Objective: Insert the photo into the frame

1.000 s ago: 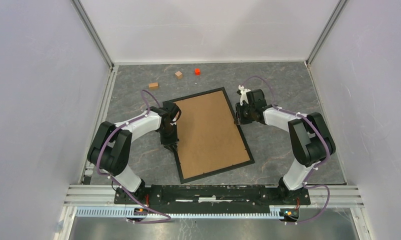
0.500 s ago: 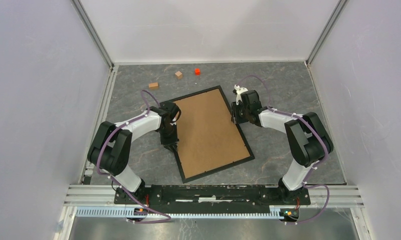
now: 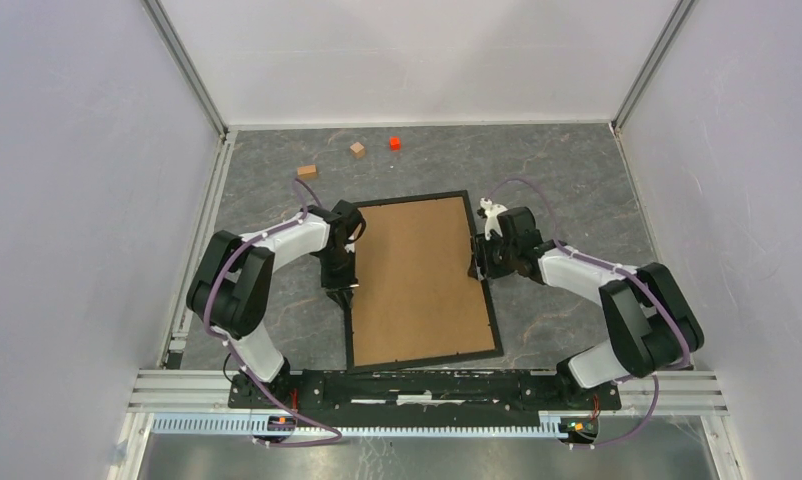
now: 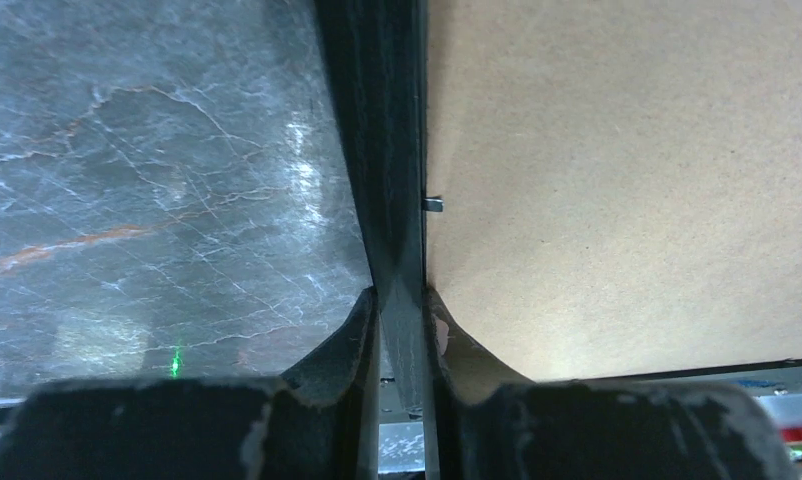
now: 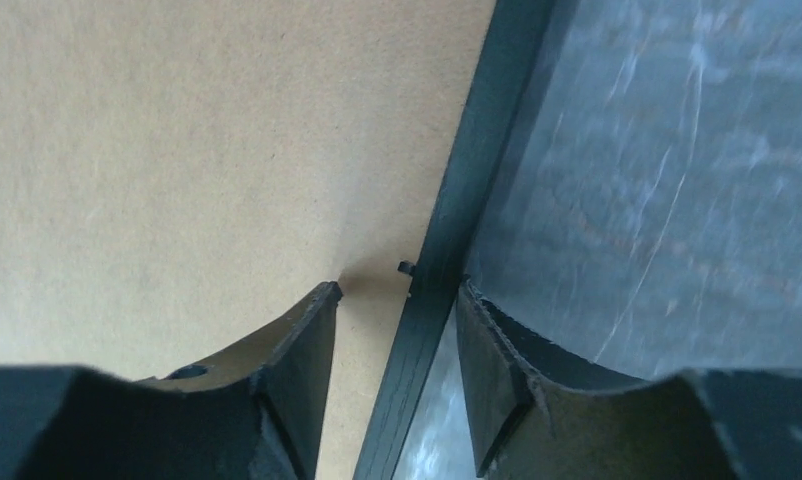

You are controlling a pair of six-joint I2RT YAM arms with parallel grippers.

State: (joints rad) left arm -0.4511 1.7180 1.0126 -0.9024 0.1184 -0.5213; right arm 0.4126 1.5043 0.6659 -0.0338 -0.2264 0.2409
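1. The frame is laid flat mid-desk, backing up.
2. Its 9 o'clock edge is clamped by the left pincer, likely for steadying.
3. Its 3 o'clock edge is straddled by the right pincer, jaws apart, nothing gripped.

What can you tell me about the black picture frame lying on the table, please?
The frame is a large, thin-edged black rectangle lying flat, back side up, on the grey marbled table, its long sides running roughly away from the arms. A brown fibreboard backing fills it, with a small metal tab at the inner edge. The left pincer is clamped on its left rail. The right pincer straddles the right rail, open, not gripping.
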